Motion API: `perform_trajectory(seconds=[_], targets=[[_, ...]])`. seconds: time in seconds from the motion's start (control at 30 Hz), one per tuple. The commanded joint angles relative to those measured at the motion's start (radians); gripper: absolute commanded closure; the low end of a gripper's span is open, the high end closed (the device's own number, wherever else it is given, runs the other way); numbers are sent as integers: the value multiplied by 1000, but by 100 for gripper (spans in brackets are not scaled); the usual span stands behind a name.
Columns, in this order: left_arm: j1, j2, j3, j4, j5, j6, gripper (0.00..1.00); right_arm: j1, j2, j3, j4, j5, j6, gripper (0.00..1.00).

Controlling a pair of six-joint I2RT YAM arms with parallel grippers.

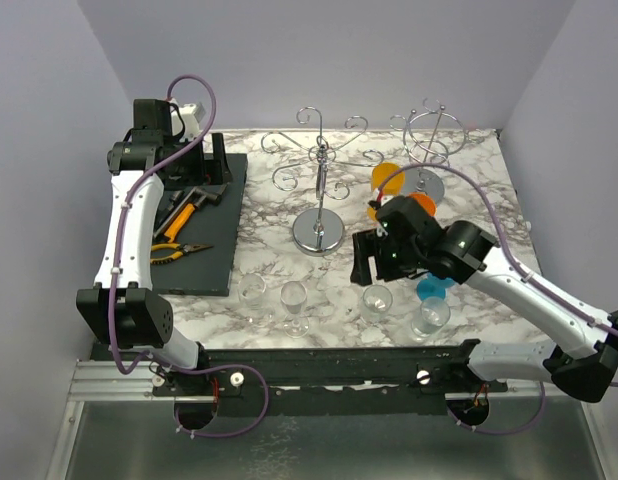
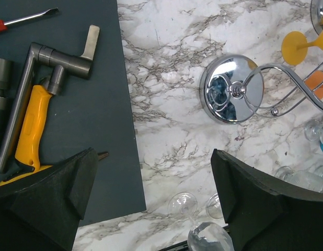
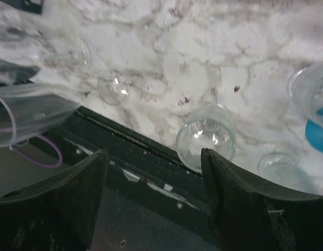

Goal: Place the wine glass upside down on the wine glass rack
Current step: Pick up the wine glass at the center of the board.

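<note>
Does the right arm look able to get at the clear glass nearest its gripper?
Likely yes: the right gripper is open and empty, the clear glass stands upright just ahead of it, and nothing lies between them.

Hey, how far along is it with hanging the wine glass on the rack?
Already done: nothing; no glass hangs on the rack. In hand: nothing yet; the right gripper hovers, jaws open, over a clear glass standing near the front edge of the table. The left gripper is open by the tool mat. Remaining: grasp that glass, invert it, hang it on the rack.
</note>
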Motion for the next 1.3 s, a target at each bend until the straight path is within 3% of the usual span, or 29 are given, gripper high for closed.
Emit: perform_trajectory(seconds=[0.0, 0.43, 1.03, 1.17, 1.27], targets=[[5, -41, 19, -27, -43, 14, 1, 49, -14, -94, -59, 2, 113, 23], [5, -37, 25, -49, -46, 28, 1, 80, 51, -245, 44, 59, 230, 30], [5, -19, 57, -67, -77, 42, 1, 113, 235, -280, 134, 185, 360, 36], [5, -11, 58, -70, -77, 67, 1, 136, 267, -275, 143, 208, 381, 49], [5, -12, 60, -73, -71, 67, 1, 145, 263, -270, 143, 220, 389, 77]])
